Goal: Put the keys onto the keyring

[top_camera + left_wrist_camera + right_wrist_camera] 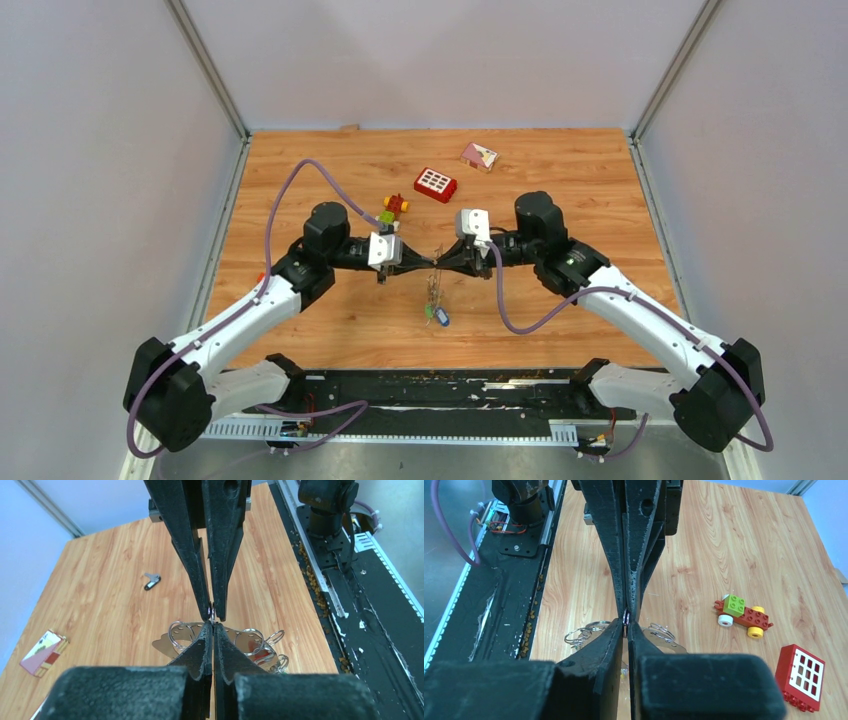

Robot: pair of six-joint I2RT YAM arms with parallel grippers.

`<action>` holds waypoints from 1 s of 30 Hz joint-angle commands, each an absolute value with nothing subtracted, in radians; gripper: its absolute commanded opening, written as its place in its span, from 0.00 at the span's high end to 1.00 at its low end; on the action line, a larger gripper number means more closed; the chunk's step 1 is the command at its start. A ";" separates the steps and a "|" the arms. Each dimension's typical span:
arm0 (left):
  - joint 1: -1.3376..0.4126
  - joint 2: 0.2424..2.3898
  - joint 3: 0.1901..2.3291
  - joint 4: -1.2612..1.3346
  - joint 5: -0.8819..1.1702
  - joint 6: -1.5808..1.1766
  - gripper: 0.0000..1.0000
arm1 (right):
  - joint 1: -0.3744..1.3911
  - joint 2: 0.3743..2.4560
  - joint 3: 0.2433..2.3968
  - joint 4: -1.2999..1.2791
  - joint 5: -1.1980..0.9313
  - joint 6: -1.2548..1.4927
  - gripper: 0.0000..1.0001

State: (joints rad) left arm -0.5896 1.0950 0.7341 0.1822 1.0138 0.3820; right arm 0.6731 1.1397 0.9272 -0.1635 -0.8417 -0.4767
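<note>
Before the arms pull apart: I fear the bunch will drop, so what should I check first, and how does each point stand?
1. Left gripper shut: ok.
2. Right gripper shut: ok.
3. Both tips meet on the thin ring: ok.
4. Which gripper really bears the ring: cannot tell.
5. All keys on the ring: not ok. Some keys hang below the tips, and one loose key lies on the table.
6. Toy car and red brick away from the grippers: ok.
</note>
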 commanded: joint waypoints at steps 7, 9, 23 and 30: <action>-0.650 1.076 0.842 -0.170 0.823 0.650 1.00 | 0.678 1.128 0.901 -0.152 -0.796 -0.633 0.65; -0.661 1.078 0.850 -0.192 0.804 0.672 1.00 | 0.681 1.143 0.905 -0.172 -0.798 -0.662 0.64; -0.700 1.058 0.833 -0.155 0.712 0.674 1.00 | 0.719 1.229 0.920 -0.221 -0.848 -0.687 0.67; -0.701 1.047 0.812 -0.139 0.725 0.671 1.00 | 0.723 1.232 0.922 -0.202 -0.808 -0.671 0.94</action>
